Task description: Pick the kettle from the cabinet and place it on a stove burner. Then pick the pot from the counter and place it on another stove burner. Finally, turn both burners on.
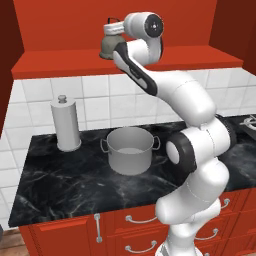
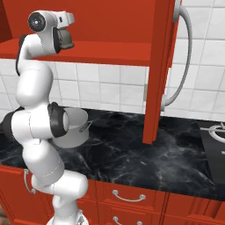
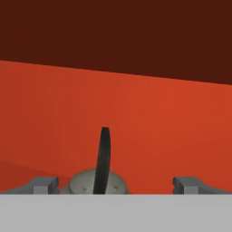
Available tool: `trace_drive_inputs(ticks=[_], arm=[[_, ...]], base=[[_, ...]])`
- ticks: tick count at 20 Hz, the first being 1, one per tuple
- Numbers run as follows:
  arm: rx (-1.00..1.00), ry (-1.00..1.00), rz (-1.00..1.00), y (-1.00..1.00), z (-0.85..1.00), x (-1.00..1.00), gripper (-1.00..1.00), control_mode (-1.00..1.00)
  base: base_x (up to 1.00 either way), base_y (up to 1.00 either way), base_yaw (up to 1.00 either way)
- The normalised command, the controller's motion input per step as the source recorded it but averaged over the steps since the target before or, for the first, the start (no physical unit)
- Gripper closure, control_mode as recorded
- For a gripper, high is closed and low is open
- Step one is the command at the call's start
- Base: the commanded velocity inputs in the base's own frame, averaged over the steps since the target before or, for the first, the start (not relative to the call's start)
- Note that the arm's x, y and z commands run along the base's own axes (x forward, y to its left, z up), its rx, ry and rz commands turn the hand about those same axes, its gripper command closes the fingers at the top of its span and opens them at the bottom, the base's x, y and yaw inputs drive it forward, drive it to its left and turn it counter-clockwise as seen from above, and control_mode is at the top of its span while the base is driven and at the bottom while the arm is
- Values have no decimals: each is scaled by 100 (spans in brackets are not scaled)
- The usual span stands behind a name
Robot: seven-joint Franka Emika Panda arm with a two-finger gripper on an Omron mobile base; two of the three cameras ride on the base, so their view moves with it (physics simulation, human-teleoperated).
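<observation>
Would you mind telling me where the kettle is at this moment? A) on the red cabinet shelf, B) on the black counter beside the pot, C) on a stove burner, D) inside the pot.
A: the kettle sits on the shelf of the cabinet, with the open gripper either side of its black handle, while the pot stands below on the counter.

One kettle [image 1: 107, 46] sits on the shelf of one red cabinet [image 1: 65, 62]. One pot [image 1: 130, 150] and one tall pale knob-topped cylinder [image 1: 65, 123] stand on the one black table [image 1: 60, 185]. One burner [image 2: 218, 131] shows in part at the far right. Below the table front, five silver drawer handles are countable from the left side. One arm, one gripper [image 3: 116, 185].
</observation>
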Motion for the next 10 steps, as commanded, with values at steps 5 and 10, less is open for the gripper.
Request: trace_drive_inputs(ticks=[5, 10], arm=[[0, 0, 0, 18, 0, 12, -100, -100], [0, 0, 0, 5, 0, 14, -100, -100]], base=[[0, 0, 0], [0, 0, 0]])
